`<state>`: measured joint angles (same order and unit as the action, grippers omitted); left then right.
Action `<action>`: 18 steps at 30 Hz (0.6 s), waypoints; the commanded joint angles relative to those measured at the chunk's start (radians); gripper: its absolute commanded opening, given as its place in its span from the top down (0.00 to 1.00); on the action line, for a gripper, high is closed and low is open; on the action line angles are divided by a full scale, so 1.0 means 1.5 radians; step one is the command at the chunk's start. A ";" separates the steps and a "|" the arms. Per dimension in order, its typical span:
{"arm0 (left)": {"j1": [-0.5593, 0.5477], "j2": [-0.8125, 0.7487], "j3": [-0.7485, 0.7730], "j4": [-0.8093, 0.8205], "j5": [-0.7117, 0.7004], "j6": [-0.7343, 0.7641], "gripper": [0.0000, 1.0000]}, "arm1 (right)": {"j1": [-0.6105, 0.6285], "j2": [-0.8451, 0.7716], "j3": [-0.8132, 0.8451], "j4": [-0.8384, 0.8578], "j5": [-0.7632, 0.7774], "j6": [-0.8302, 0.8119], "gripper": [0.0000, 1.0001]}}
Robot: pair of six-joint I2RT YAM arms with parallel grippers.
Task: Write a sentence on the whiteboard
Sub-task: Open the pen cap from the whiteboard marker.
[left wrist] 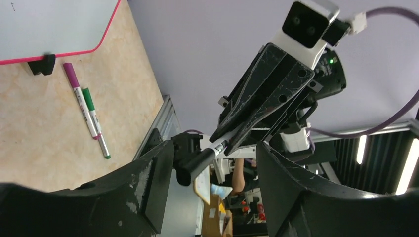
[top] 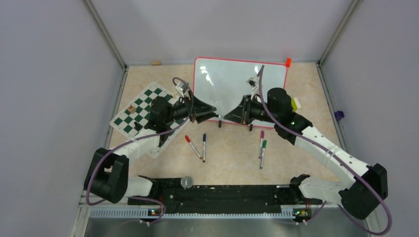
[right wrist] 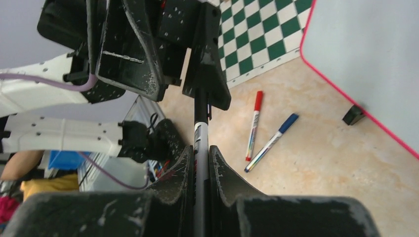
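The whiteboard, white with a thin red frame, lies at the back middle; it also shows in the left wrist view and the right wrist view. My right gripper is shut on a black marker, held level above the board's near edge. The marker's black cap points at my left gripper. That gripper's jaws stand wide apart around the cap, which lies nearer the left finger.
A red pen and a blue pen lie on the table in front of the board, with a purple pen and a green pen to their right. A green-and-white chess mat lies at the left.
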<state>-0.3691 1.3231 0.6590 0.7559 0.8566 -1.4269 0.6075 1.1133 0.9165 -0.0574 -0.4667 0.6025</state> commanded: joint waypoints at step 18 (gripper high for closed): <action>-0.003 -0.033 0.011 -0.023 0.154 0.093 0.69 | -0.005 0.027 0.059 -0.032 -0.120 -0.029 1.00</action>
<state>-0.3672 1.2980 0.6579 0.6628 1.0103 -1.3018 0.6060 1.1477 0.9653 -0.1314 -0.6422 0.5682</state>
